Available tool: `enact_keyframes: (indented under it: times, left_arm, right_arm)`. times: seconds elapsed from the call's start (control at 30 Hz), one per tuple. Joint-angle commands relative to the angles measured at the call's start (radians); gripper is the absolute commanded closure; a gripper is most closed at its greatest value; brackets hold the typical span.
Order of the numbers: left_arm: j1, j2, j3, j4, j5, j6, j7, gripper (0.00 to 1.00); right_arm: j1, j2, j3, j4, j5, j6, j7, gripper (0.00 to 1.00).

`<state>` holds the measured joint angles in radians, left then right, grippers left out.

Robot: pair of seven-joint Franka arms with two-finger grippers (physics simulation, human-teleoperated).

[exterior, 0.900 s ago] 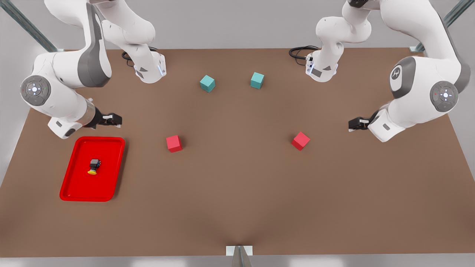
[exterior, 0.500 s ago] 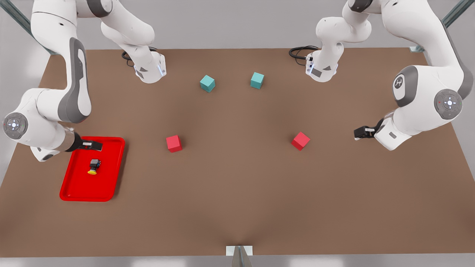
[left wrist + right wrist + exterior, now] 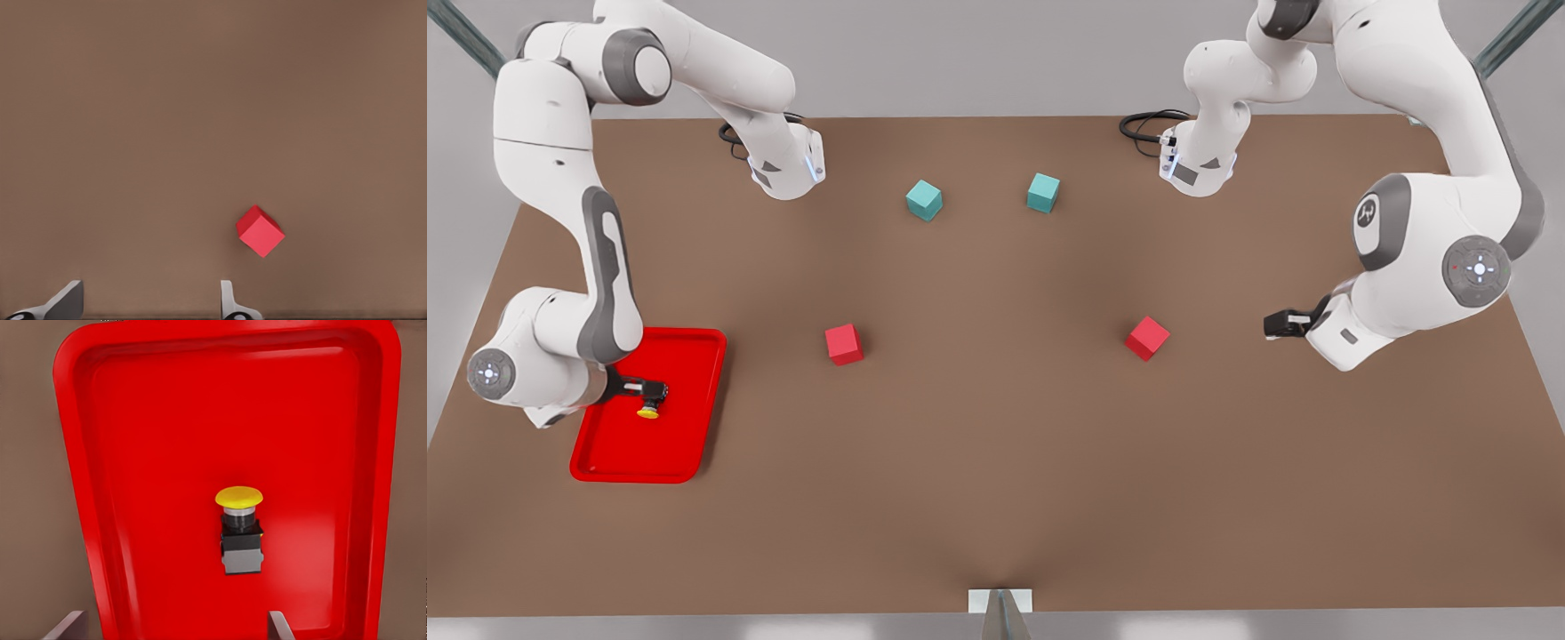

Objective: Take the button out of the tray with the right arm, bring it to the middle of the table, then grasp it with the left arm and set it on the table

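Note:
The button [image 3: 240, 533], a yellow cap on a black body, lies on its side in the red tray [image 3: 73, 487] on the brown table [image 3: 996, 444]. In the front view the tray [image 3: 680, 444] sits at the front view's left, and only the button's yellow cap [image 3: 647, 412] peeks out under my right gripper [image 3: 654, 389]. That gripper [image 3: 175, 630] hovers over the button, open, its fingers spread wider than the button. My left gripper [image 3: 1273, 325] waits at the front view's right, open [image 3: 148, 303] and holding nothing.
A red cube [image 3: 1147, 338] lies just ahead of the left gripper, also seen as the red cube [image 3: 260, 231]. Another red cube [image 3: 844, 344] sits to the right of the tray. Two teal cubes [image 3: 924, 200] [image 3: 1042, 192] stand at the back.
My right arm swung from behind the tray forward over it, bringing the gripper above the button. The left gripper shifted only slightly.

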<state>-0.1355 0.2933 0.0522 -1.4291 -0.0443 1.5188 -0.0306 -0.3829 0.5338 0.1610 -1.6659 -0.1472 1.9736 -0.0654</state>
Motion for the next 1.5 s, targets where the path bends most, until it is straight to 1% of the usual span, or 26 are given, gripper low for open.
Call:
enact_keyframes:
  times: [0.0,0.03,0.1,0.17,0.2,0.23,0.33,0.43,0.47,0.53,0.57,0.6,0.67,0.73,0.8,0.87,0.9,0.97,1.0,1.13,1.4,1.47]
  left_arm:
    - [-0.055,0.041,-0.005,0.006,0.009,-0.006,-0.006,0.00]
    - [-0.059,0.064,-0.006,0.007,0.007,0.004,-0.005,0.00]
    - [-0.059,0.066,-0.006,0.007,0.009,0.004,-0.003,0.00]
    - [-0.062,0.064,-0.008,0.009,0.007,0.004,-0.005,0.00]
    - [-0.076,0.066,-0.006,0.013,0.007,0.004,-0.006,0.00]
    - [-0.076,0.078,-0.008,0.016,0.006,0.006,-0.006,0.00]
    - [-0.076,0.078,-0.008,0.027,0.004,0.004,-0.006,0.00]
    - [-0.076,0.081,-0.008,0.027,0.003,0.006,-0.006,0.00]
    - [-0.111,0.109,-0.008,0.062,0.001,0.020,-0.049,0.00]
    - [-0.223,0.240,-0.008,0.196,-0.002,0.052,-0.236,0.00]
    - [-0.227,0.270,-0.009,0.203,-0.043,0.118,-0.249,0.00]
    - [-0.222,0.288,-0.008,0.205,-0.081,0.141,-0.242,0.00]
    - [-0.222,0.340,-0.006,0.225,-0.086,0.196,-0.250,0.00]
    - [-0.217,0.411,0.000,0.299,-0.085,0.228,-0.249,0.00]
    - [-0.223,0.435,0.001,0.302,-0.085,0.207,-0.250,0.00]
    - [-0.251,0.438,0.003,0.314,-0.077,0.044,-0.252,0.00]
    - [-0.262,0.442,0.000,0.317,-0.080,0.026,-0.252,0.00]
    - [-0.262,0.452,-0.002,0.320,-0.083,-0.107,-0.252,0.00]
    - [-0.257,0.451,0.000,0.320,-0.100,-0.140,-0.253,0.00]
    - [-0.246,0.460,0.000,0.318,-0.105,-0.146,-0.253,0.00]
    - [-0.265,0.445,-0.008,0.317,-0.063,-0.169,-0.244,0.00]
    - [-0.274,0.440,-0.011,0.320,-0.062,-0.245,-0.244,0.00]
  right_arm:
    - [-0.021,0.002,0.014,0.002,-0.017,0.025,-0.151,0.00]
    - [-0.024,0.002,0.018,0.000,-0.017,0.036,-0.179,0.00]
    - [-0.131,0.020,0.100,-0.009,-0.023,0.080,-0.215,0.00]
    - [-0.183,0.023,0.118,-0.020,-0.044,0.085,-0.300,0.00]
    - [-0.252,0.023,0.172,-0.055,-0.071,0.126,-0.329,0.00]
    - [-0.274,0.031,0.190,-0.064,-0.078,0.142,-0.330,0.00]
    - [-0.261,0.029,0.192,-0.083,-0.094,0.220,-0.312,0.00]
    - [-0.281,0.005,0.210,-0.163,-0.094,0.370,-0.312,0.00]
    - [-0.298,0.009,0.210,-0.183,-0.094,0.409,-0.313,0.00]
    - [-0.304,0.012,0.210,-0.195,-0.094,0.421,-0.315,0.00]
    - [-0.309,0.014,0.210,-0.203,-0.094,0.423,-0.313,0.00]
    - [-0.307,0.015,0.210,-0.203,-0.094,0.426,-0.313,0.00]
    - [-0.303,0.018,0.210,-0.204,-0.094,0.442,-0.312,0.00]
    - [-0.295,0.021,0.210,-0.204,-0.094,0.450,-0.313,0.00]
    - [-0.297,0.023,0.210,-0.210,-0.095,0.452,-0.318,0.00]
    - [-0.304,0.029,0.210,-0.212,-0.115,0.461,-0.323,0.00]
    - [-0.307,0.035,0.210,-0.213,-0.117,0.464,-0.326,0.00]
    - [-0.317,0.043,0.210,-0.224,-0.117,0.479,-0.326,0.00]
    - [-0.318,0.051,0.210,-0.224,-0.124,0.481,-0.326,0.00]
    - [-0.338,0.063,0.210,-0.241,-0.163,0.513,-0.327,0.00]
    - [-0.333,0.077,0.209,-0.268,-0.164,0.541,-0.315,0.00]
    - [-0.338,0.084,0.209,-0.282,-0.164,0.548,-0.315,0.00]
